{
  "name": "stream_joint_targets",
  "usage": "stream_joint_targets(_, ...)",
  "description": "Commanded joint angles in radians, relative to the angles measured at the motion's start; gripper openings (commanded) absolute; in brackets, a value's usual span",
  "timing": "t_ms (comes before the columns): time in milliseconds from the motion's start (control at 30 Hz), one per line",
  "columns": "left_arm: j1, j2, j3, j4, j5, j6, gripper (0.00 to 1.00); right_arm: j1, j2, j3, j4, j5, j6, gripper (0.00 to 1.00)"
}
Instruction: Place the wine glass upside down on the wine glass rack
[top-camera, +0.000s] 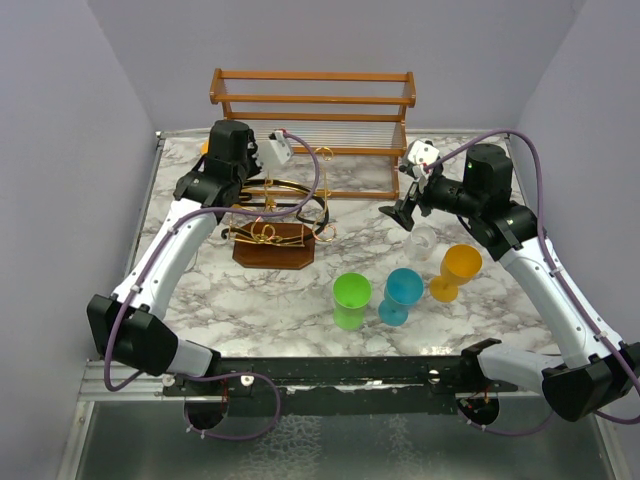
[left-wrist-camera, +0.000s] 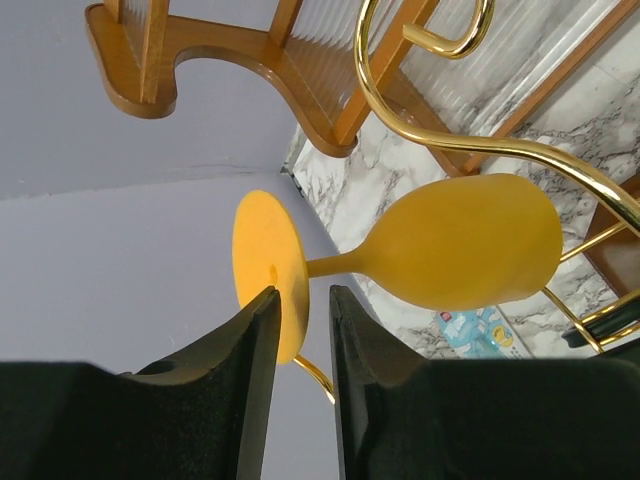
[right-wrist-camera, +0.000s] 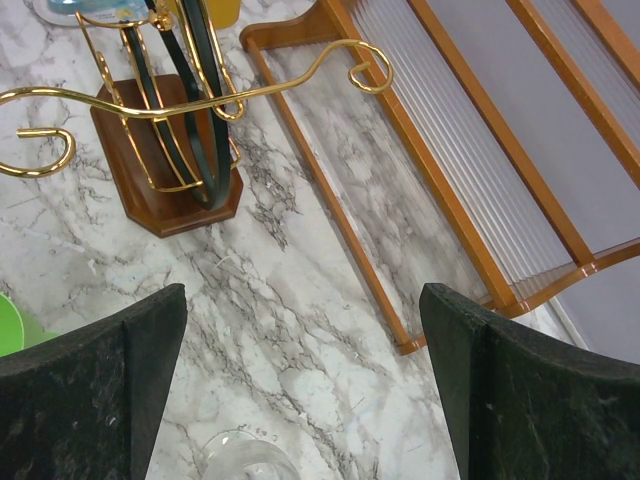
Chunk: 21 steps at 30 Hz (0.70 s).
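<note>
A yellow wine glass (left-wrist-camera: 470, 255) lies sideways in the left wrist view, its foot (left-wrist-camera: 268, 265) toward my fingers and a gold arm of the wine glass rack (left-wrist-camera: 470, 140) curving over its bowl. My left gripper (left-wrist-camera: 304, 300) has its jaws narrowly apart at the rim of the foot; the left pad overlaps it and a gap shows on the right. From above, the rack (top-camera: 272, 225) stands on its brown base (top-camera: 272, 252), and only a yellow patch of the glass (top-camera: 205, 148) shows behind the left arm. My right gripper (top-camera: 405, 212) is wide open and empty above the marble.
A two-tier wooden shelf (top-camera: 312, 110) stands at the back. A clear glass (top-camera: 422, 238) sits just below the right gripper. Green (top-camera: 351, 300), blue (top-camera: 402, 295) and orange (top-camera: 457, 270) glasses stand at front right.
</note>
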Motion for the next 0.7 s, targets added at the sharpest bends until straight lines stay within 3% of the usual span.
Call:
stream_joint_targets(0, -0.007, -0.052, 0.059, -0.035, 0.062, -0.08, 0.32, 0.002, -0.004, -0.007, 0.018, -0.021, -0.005, 1.0)
stream_joint_targets(267, 0.01, -0.06, 0.111, -0.072, 0.123, -0.313, 0.46, 0.002, -0.004, -0.007, 0.018, -0.022, -0.005, 0.99)
stream_joint_targets(667, 0.224, -0.022, 0.191, -0.077, 0.414, -0.734, 0.61, 0.002, -0.001, -0.009, 0.018, -0.024, -0.005, 1.0)
